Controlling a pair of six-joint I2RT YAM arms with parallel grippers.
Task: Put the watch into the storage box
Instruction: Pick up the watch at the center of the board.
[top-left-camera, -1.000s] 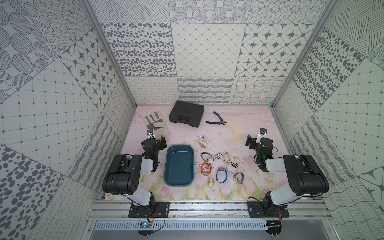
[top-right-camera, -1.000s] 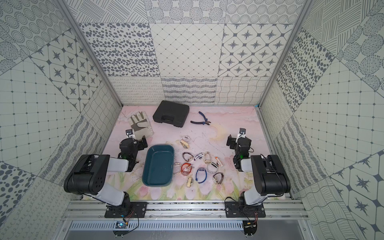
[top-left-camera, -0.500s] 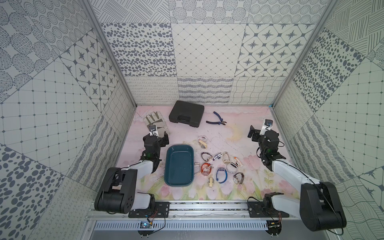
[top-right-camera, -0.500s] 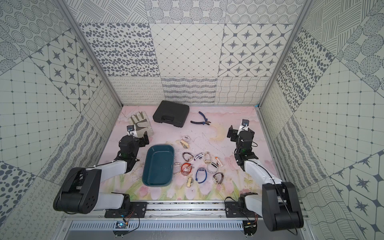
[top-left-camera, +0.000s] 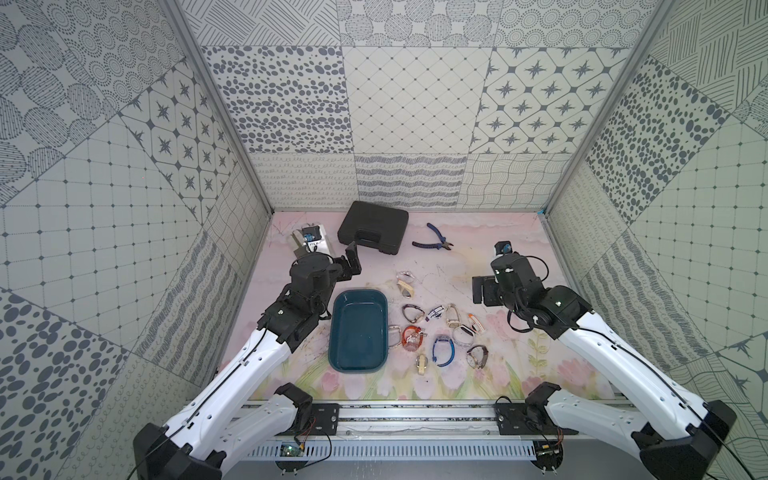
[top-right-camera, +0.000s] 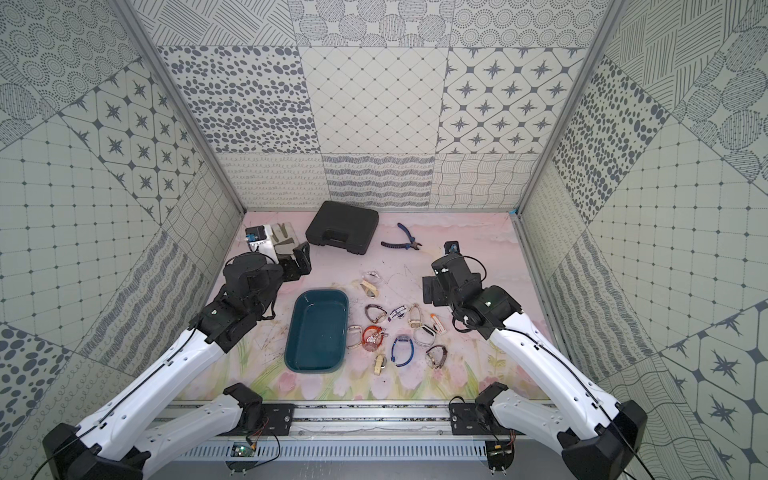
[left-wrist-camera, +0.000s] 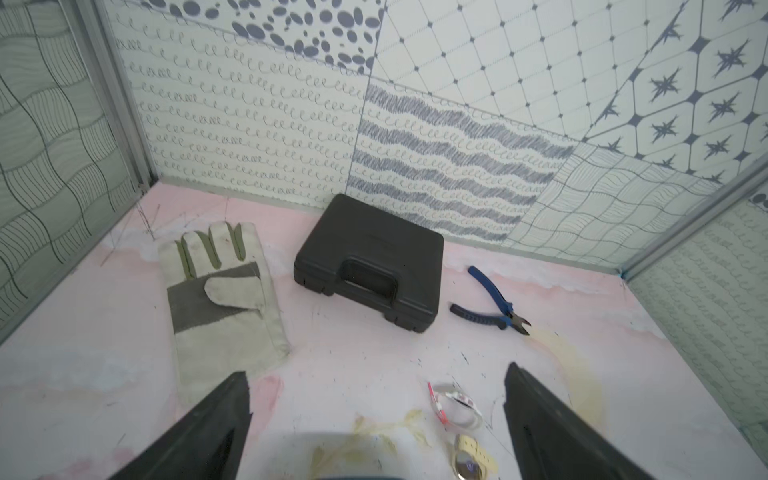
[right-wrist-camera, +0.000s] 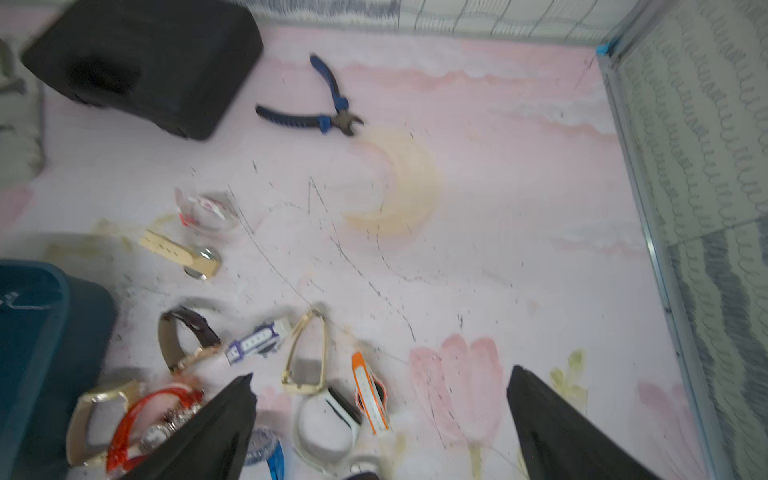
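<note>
Both arms are up over the table (top-left-camera: 449, 266), nothing in hand.

Right end effector (right-wrist-camera: 380, 372): jaws spread wide, empty, tilted down at the watches (top-left-camera: 435, 312). The scatter lies just below and ahead of it, loose on the table, and none touches its fingers. Nearest under the jaws are a white-band watch (right-wrist-camera: 328, 424) and an orange-strap watch (right-wrist-camera: 370, 395). The box (top-left-camera: 359, 330) sits beyond the scatter from this end effector, just beside the closest watches, open top up, no watch in it.

Judgement: the watches lie on the right arm's side of the box, so a short carry would drop one over the low rim. The wide jaws suit a strap standing on edge.

Left end effector (left-wrist-camera: 376, 370): also spread wide and empty, pointing away from the box, which lies below and behind it. Ahead of it, well apart, are the glove (left-wrist-camera: 220, 299), case (left-wrist-camera: 370, 262) and pliers (left-wrist-camera: 494, 307). Two watches lie near, under its jaws.

Judgement: those three are clutter — set far back, clear of the reach.

Step in hand: approaching a watch — no pick made yet.
</note>
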